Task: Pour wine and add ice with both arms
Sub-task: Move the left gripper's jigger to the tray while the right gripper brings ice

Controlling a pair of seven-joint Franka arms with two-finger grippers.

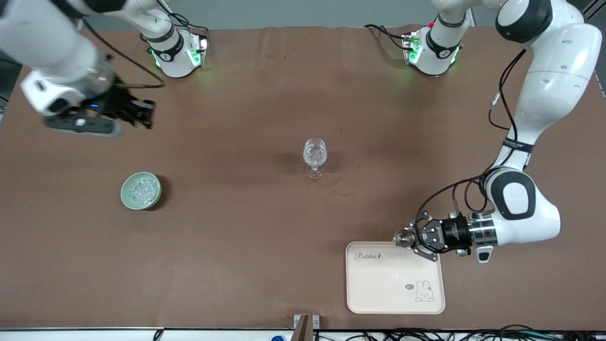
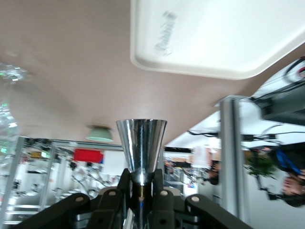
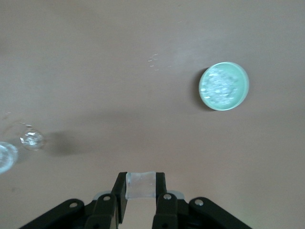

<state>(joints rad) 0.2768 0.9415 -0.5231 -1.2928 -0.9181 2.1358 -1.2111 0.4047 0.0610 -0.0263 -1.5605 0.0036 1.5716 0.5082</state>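
Observation:
A clear stemmed glass (image 1: 315, 156) stands mid-table. A green bowl (image 1: 141, 190) full of ice chunks sits toward the right arm's end and also shows in the right wrist view (image 3: 224, 86). My right gripper (image 1: 144, 114) hangs over bare table between that bowl and its base, shut on one whitish ice cube (image 3: 140, 185). My left gripper (image 1: 416, 239) is over the corner of the cream tray (image 1: 395, 284), shut on a shiny metal cup (image 1: 404, 238) held upright. The cup (image 2: 141, 143) flares out between the fingers.
The cream tray with a rabbit print lies near the front edge toward the left arm's end and is bare. Both arm bases (image 1: 177, 54) (image 1: 433, 52) stand along the table edge farthest from the front camera. Brown tabletop lies between the bowl, glass and tray.

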